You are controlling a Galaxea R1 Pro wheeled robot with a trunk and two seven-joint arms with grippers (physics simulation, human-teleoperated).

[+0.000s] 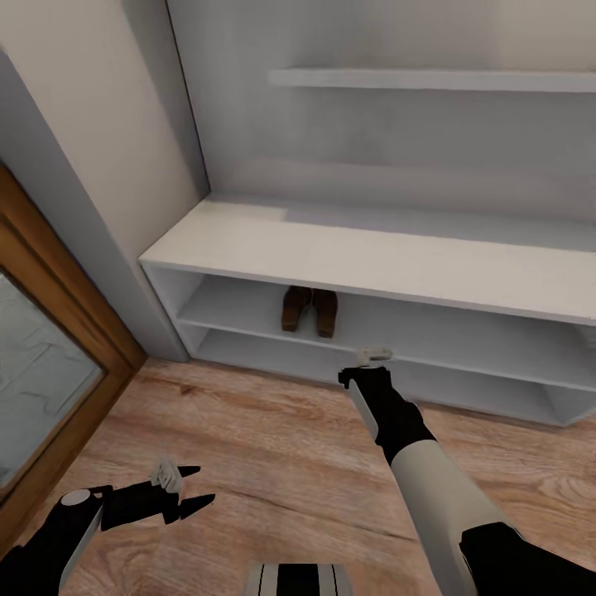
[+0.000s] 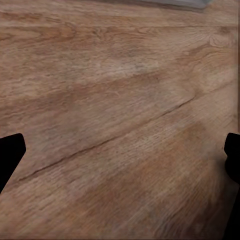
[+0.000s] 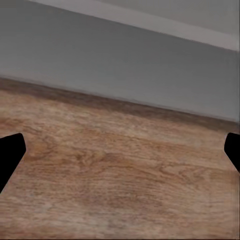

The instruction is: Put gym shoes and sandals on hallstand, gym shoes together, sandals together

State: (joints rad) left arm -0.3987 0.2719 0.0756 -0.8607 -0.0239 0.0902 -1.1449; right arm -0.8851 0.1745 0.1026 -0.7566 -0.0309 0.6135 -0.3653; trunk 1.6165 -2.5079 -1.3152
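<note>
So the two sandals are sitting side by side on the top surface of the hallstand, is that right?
Not quite: the head view shows the two sandals side by side on the upper open shelf under the hallstand's top surface, not on the top itself.

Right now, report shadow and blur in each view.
Head view: soft overall, the sandals sit in shade under the hallstand top. Left wrist view: floor grain smeared, evenly lit. Right wrist view: a dark shadow band where floor meets the grey unit.

Rack [image 1: 372,248] top bare; sandals [image 1: 309,310] block mid shelf's left part — floor [image 1: 273,447] open before it.
</note>
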